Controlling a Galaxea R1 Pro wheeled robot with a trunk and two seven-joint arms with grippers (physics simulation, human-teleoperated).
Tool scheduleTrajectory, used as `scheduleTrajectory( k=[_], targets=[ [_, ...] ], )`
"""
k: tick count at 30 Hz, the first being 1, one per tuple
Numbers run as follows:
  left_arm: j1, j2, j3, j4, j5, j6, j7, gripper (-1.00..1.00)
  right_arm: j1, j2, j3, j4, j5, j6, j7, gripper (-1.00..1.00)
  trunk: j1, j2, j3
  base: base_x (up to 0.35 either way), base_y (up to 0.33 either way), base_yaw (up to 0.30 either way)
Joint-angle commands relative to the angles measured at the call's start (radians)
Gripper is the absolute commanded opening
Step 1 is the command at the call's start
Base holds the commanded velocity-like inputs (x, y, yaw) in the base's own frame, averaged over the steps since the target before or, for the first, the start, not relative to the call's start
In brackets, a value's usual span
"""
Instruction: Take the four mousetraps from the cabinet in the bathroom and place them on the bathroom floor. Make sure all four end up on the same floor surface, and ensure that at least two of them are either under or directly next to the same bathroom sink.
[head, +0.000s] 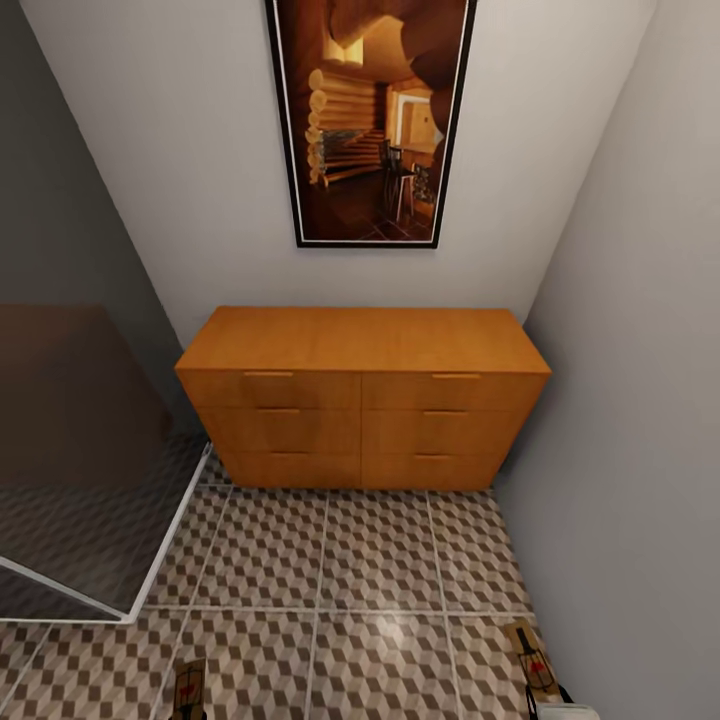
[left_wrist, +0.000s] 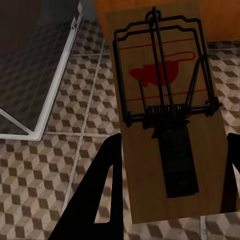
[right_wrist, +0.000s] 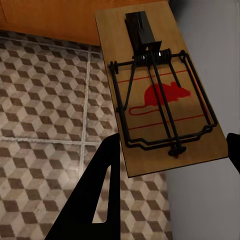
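A: Left wrist view, what was there?
B: One mousetrap (left_wrist: 167, 125) sat between the dark fingers (left_wrist: 100, 192) of the left end effector (left_wrist: 167, 192), held above the bathroom floor (left_wrist: 55, 170).
A: And the other arm?
B: The right end effector (right_wrist: 170, 180) held a second mousetrap (right_wrist: 160, 90) in the same way, close to a grey wall (right_wrist: 210, 45).
A: What stood around them?
B: In the head view both traps (head: 190, 688) (head: 533, 655) showed at the lower edge, with an orange drawer cabinet (head: 362, 395) ahead and a framed picture (head: 368, 120) above it.

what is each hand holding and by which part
Each hand grips a flat brown wooden mousetrap by its long edges: left hand at the dark-bar end, right hand at the wire-loop end.
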Motion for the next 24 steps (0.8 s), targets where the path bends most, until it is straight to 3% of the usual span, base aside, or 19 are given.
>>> scheduleTrajectory(
  k=[1,24],
  targets=[
    [-0.001,0.000,-0.008,0.003,0.001,-0.004,0.010,-1.00,-0.001,0.000,-0.008,0.001,0.009,-0.003,0.000,-1.00,0.001,-0.002,0.000,0.000,0.000,0.000],
    [-0.001,-0.002,-0.008,0.003,0.001,-0.004,0.010,-1.00,-0.001,0.000,-0.008,0.001,0.009,-0.003,0.000,-1.00,0.001,-0.002,0.038,0.000,0.000,0.000]
  ],
)
